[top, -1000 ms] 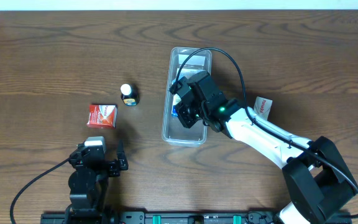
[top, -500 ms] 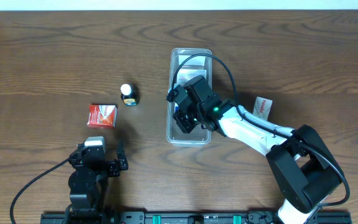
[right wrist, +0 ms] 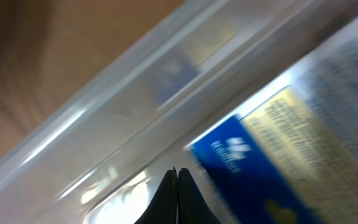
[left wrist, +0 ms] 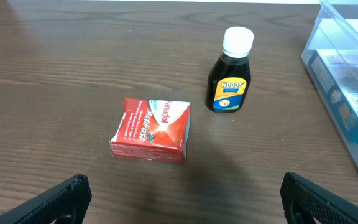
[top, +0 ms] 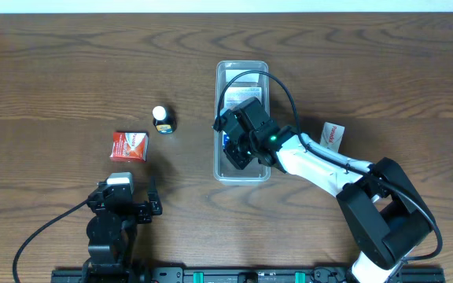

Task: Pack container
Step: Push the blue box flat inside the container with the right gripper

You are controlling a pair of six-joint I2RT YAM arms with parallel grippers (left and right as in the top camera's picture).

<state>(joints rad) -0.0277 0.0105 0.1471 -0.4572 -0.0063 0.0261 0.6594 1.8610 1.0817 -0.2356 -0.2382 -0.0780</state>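
The container (top: 220, 94) is a long clear plastic tray lying lengthwise at mid-table. It holds a blue carton (top: 226, 142) and a pale box (top: 243, 82). My right gripper (top: 233, 157) is down inside the tray's near end, shut and empty. In the right wrist view its fingertips (right wrist: 177, 172) sit against the tray floor beside the blue carton (right wrist: 244, 168). My left gripper (left wrist: 182, 186) is open and empty, raised near the front edge. A red box (left wrist: 151, 129) and a dark bottle with a white cap (left wrist: 230, 71) stand ahead of it.
The red box (top: 129, 146) and the bottle (top: 162, 119) stand left of the tray. A small white packet with red print (top: 333, 135) lies right of the tray, beside my right arm. The tray's corner shows in the left wrist view (left wrist: 328, 68).
The tray's near end has swung to the right, so the tray now lies straight instead of slanted. My right gripper moved with it inside the tray. The left arm has not moved.
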